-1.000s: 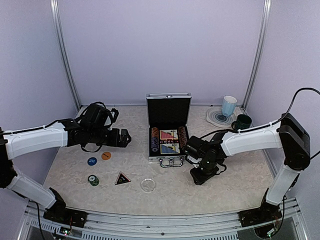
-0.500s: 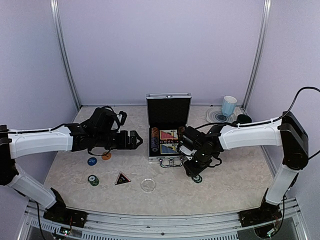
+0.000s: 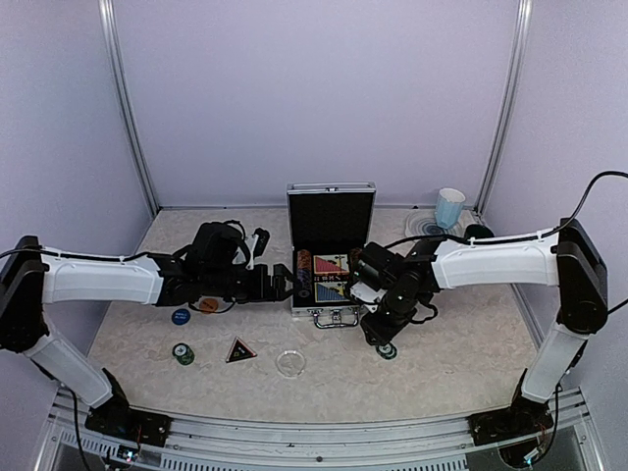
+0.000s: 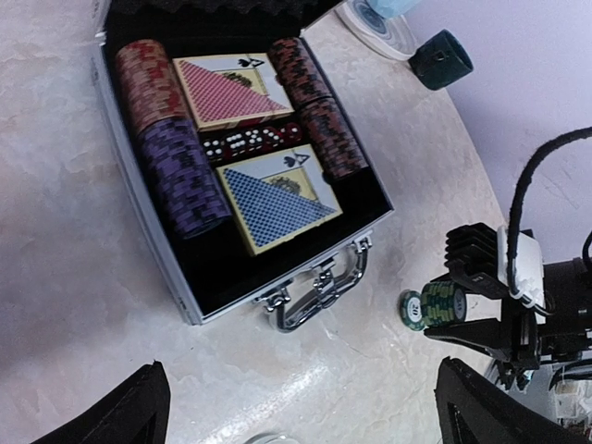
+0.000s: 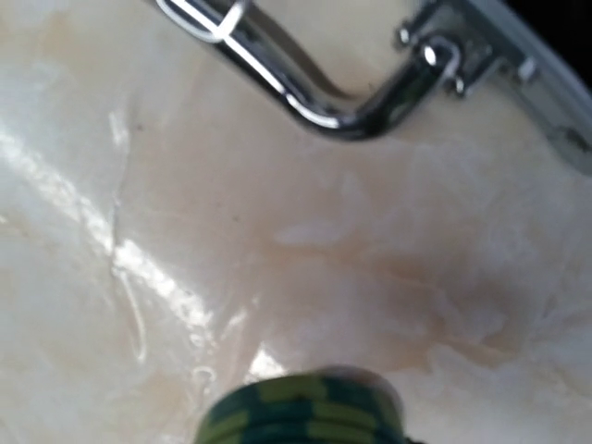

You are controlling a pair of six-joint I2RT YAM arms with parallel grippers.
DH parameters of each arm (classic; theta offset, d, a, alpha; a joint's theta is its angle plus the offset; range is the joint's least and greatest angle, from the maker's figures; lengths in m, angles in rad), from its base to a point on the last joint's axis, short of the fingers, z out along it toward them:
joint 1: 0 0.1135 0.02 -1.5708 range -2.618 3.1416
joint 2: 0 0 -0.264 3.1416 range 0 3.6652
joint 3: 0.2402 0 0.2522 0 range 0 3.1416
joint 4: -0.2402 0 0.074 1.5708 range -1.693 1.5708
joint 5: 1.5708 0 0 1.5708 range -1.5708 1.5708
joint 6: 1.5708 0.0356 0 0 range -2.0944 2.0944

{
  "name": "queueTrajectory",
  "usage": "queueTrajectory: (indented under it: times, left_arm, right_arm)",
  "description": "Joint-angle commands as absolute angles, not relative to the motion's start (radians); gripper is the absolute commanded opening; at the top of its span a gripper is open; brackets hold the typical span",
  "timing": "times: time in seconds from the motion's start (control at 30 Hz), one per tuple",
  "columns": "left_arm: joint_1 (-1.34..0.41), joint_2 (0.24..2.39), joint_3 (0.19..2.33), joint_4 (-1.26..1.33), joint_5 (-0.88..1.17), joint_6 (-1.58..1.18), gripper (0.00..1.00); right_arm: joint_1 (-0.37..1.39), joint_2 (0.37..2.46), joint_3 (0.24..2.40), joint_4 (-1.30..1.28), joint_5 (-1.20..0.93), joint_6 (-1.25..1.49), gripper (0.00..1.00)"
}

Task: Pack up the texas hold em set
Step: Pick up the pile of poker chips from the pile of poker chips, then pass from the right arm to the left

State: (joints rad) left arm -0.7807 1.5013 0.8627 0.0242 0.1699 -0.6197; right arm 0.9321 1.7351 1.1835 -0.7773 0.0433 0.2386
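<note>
The silver case of the texas hold em set stands open mid-table, lid up. In the left wrist view the case holds chip rows, a red deck and a blue deck. My right gripper hovers just right of the case handle, shut on a green chip stack. One green chip lies on the table under it. My left gripper is open at the case's left side, nothing between its fingers.
At the front left lie a blue disc, an orange disc, a green chip stack, a black triangle and a clear disc. A light-blue mug, dark mug and swirled coaster sit back right.
My left arm has reached right, up to the case's left side. My right gripper has risen off the table and shifted left with the chip stack, leaving one green chip behind.
</note>
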Motion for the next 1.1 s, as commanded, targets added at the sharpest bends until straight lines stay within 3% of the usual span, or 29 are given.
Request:
queueTrajectory:
  times: [0.0,1.07]
  left_arm:
    - [-0.798,1.532,0.887,0.109,0.247,-0.622,0.99]
    - [-0.818,1.882,0.990,0.436,0.670,-0.763,0.99]
  right_arm:
    - [0.943,1.690,1.230,-0.801,0.027,0.209,0.00]
    - [0.943,1.654,1.270,-0.843,0.002,0.105,0.00]
